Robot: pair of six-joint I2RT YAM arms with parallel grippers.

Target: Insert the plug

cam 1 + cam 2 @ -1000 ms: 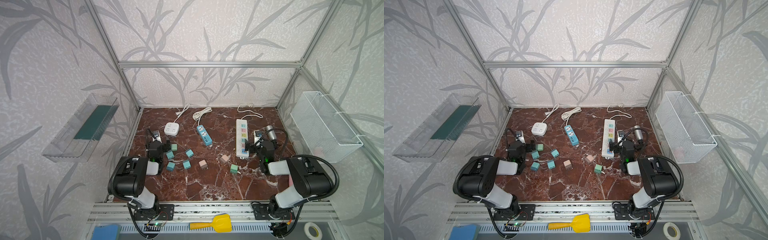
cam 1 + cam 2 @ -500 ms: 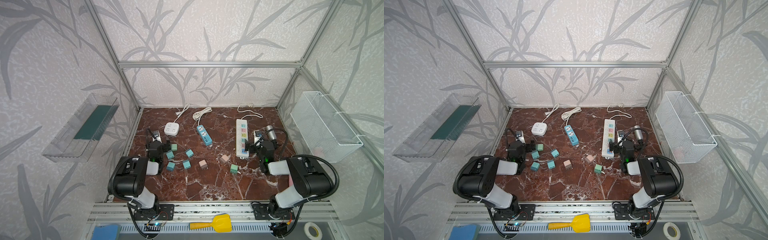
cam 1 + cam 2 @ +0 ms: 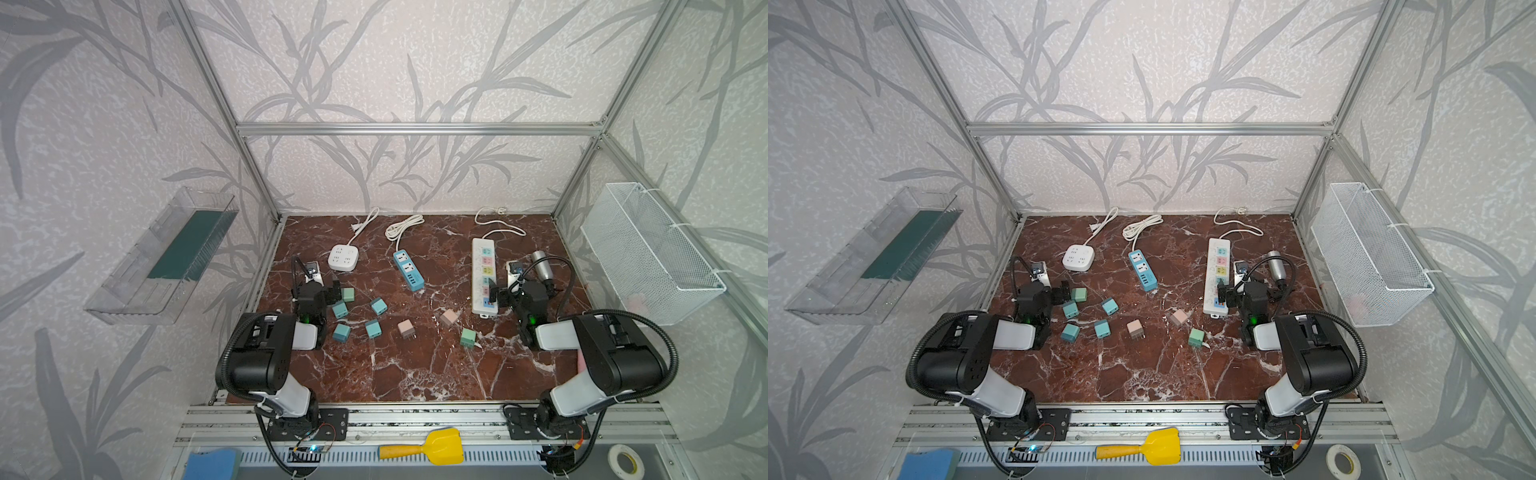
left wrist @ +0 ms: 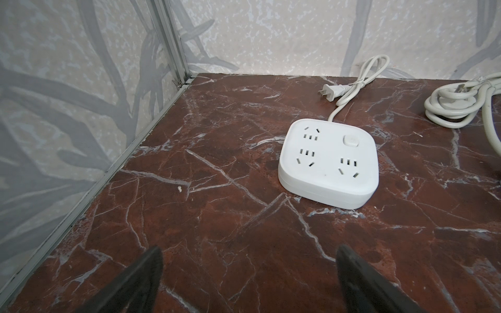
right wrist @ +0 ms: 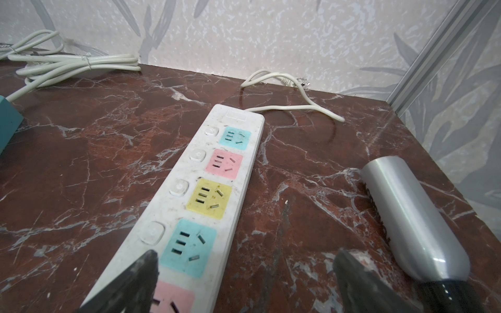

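Observation:
Several small cube plugs lie loose mid-table in both top views: teal ones (image 3: 340,309) beside my left arm, a pink one (image 3: 405,329) and a green one (image 3: 468,337) nearer the right. My left gripper (image 3: 316,287) (image 4: 248,260) hovers open and empty over bare marble, with a white square socket block (image 4: 329,165) ahead of it. My right gripper (image 3: 515,291) (image 5: 245,264) is open and empty too. One of its fingers (image 5: 135,281) is over the near end of a long white power strip (image 5: 217,173) with coloured sockets.
A blue power strip (image 3: 408,270) lies mid-table with its coiled white cord (image 3: 401,226) behind it. A silver cylinder (image 5: 412,216) rests beside the right gripper. A wire basket (image 3: 648,253) hangs on the right wall, a clear shelf (image 3: 162,257) on the left. A yellow scoop (image 3: 432,446) lies off the front edge.

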